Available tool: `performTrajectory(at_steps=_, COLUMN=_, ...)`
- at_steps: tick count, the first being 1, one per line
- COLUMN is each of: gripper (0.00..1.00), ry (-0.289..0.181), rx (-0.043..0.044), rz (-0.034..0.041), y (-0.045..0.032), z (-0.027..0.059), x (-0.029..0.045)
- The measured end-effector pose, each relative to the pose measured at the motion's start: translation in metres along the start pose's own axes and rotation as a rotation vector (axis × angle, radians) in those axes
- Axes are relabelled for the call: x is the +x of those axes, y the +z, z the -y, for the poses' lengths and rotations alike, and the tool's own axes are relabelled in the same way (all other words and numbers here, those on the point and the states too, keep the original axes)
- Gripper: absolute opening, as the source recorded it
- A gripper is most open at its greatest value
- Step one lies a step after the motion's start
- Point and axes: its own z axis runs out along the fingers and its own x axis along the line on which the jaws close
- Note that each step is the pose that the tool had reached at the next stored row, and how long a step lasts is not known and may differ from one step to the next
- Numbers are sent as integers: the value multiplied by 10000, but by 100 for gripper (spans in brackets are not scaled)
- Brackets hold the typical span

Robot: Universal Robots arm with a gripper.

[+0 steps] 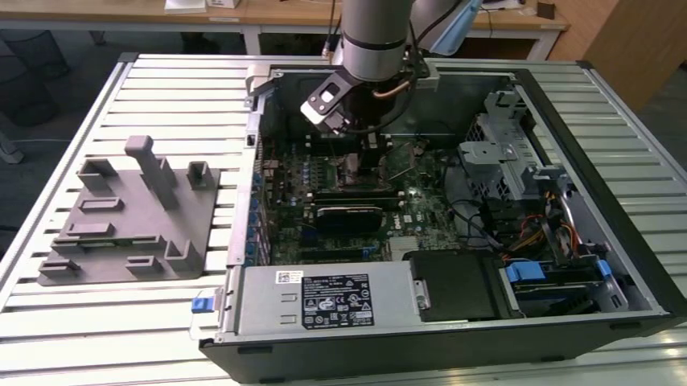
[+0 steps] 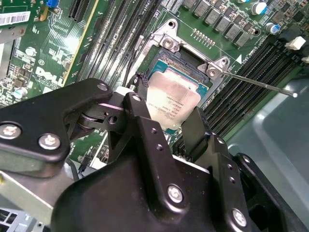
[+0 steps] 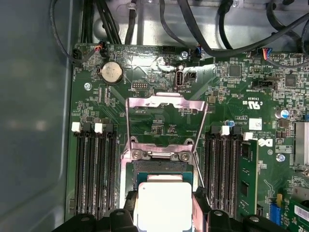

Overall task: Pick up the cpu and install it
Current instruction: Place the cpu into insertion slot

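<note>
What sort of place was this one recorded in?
Probably a robotics lab for PC assembly: open case on a slatted table, grey tray beside it, end effector holding a cpu.

Bright, even light; pinkish glare on cpu (image 3: 164, 205); case (image 1: 609, 185) interior shadowed.

Arm (image 1: 371, 36): silver-grey round tube with a dark band near the wrist and a pale blue cap (image 1: 456, 28) on the joint behind. Small black-and-white box (image 1: 325, 100) on the wrist side, copper-coloured cable (image 1: 392, 90) looped beside it. Pincer (image 2: 166, 113) is all matte black: chunky linkage body, two slab fingers (image 2: 145, 133) with small holes down the face. Silver screws (image 2: 175, 193) at pivots and plates, some on washers.
</note>
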Motion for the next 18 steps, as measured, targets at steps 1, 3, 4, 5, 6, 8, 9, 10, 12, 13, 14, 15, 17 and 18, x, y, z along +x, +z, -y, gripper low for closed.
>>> performTrajectory(at_steps=1, gripper=53, ry=2, rx=0, rz=1, y=9, z=0, x=0)
performTrajectory(at_steps=3, gripper=53, ry=9, rx=0, rz=1, y=26, z=1, x=0)
performTrajectory(at_steps=4, gripper=53, ry=12, rx=0, rz=0, y=32, z=1, x=1)
performTrajectory(at_steps=5, gripper=53, ry=15, rx=0, rz=0, y=39, z=1, x=1)
performTrajectory(at_steps=6, gripper=53, ry=18, rx=1, rz=0, y=46, z=1, x=1)
performTrajectory(at_steps=8, gripper=53, ry=21, rx=1, rz=1, y=61, z=1, x=1)
performTrajectory(at_steps=9, gripper=53, ry=22, rx=0, rz=0, y=70, z=2, x=1)
performTrajectory(at_steps=10, gripper=53, ry=24, rx=0, rz=0, y=77, z=2, x=1)
performTrajectory(at_steps=12, gripper=53, ry=27, rx=0, rz=0, y=90, z=2, x=2)
performTrajectory(at_steps=13, gripper=53, ry=28, rx=1, rz=0, y=97, z=2, x=2)
performTrajectory(at_steps=14, gripper=53, ry=29, rx=1, rz=1, y=103, z=2, x=2)
performTrajectory(at_steps=15, gripper=53, ry=29, rx=1, rz=1, y=109, z=2, x=2)
performTrajectory(at_steps=17, gripper=53, ry=30, rx=0, rz=0, y=122, z=3, x=2)
performTrajectory(at_steps=18, gripper=53, ry=30, rx=1, rz=0, y=128, z=3, x=2)
